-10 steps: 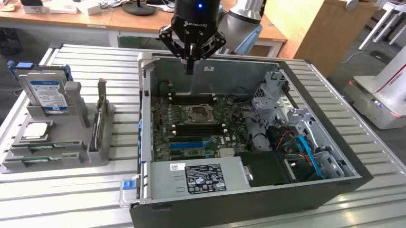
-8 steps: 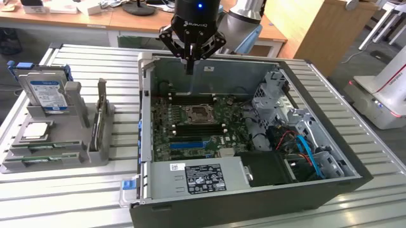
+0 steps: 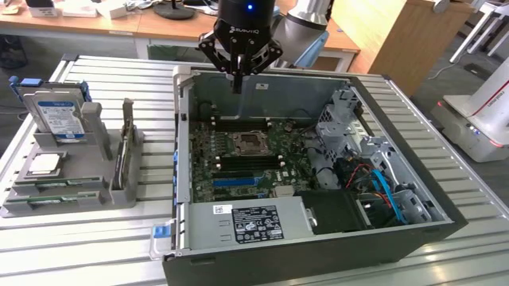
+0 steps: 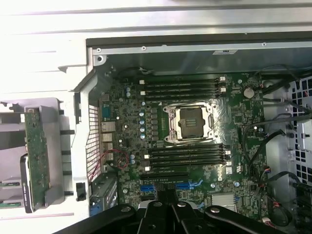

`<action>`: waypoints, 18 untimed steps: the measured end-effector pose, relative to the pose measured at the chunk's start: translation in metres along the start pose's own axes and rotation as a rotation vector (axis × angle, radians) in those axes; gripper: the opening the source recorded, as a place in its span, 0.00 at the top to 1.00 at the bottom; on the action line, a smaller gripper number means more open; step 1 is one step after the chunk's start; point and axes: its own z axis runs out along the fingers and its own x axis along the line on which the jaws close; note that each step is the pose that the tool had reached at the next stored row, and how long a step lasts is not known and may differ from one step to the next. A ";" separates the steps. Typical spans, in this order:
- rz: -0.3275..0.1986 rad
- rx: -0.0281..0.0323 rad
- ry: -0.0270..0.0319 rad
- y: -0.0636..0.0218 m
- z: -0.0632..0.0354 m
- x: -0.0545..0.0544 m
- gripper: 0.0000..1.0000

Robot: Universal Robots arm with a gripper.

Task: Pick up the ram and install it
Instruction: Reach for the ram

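The ram (image 3: 125, 143) is a thin green stick standing on its edge in a slot of the grey holder (image 3: 95, 196), at the exterior view's left of the open computer case (image 3: 318, 250). In the wrist view the ram (image 4: 36, 151) shows as a thin green strip at the left edge. My gripper (image 3: 237, 83) hangs over the back edge of the case, well away from the ram, with its fingers shut and nothing between them. Its black fingers (image 4: 165, 207) sit over the motherboard (image 4: 146, 122). Black memory slots (image 4: 183, 87) (image 4: 187, 156) run on both sides of the processor socket (image 4: 190, 122).
The holder also carries a blue-labelled hard drive (image 3: 59, 116), a square silver processor chip (image 3: 47, 162) and a green expansion card. Cables and a drive cage (image 3: 374, 173) crowd the case at the exterior view's right. A wooden desk (image 3: 119, 24) stands behind the slatted table (image 3: 80, 256).
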 end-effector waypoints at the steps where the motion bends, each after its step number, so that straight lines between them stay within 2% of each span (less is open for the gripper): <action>1: 0.000 0.0000 0.0000 -0.0001 0.0000 0.001 0.89; 9: 0.000 0.0000 0.0000 -0.0007 -0.0002 0.009 0.89; 18: 0.000 0.0000 -0.0001 -0.0018 -0.0005 0.024 0.89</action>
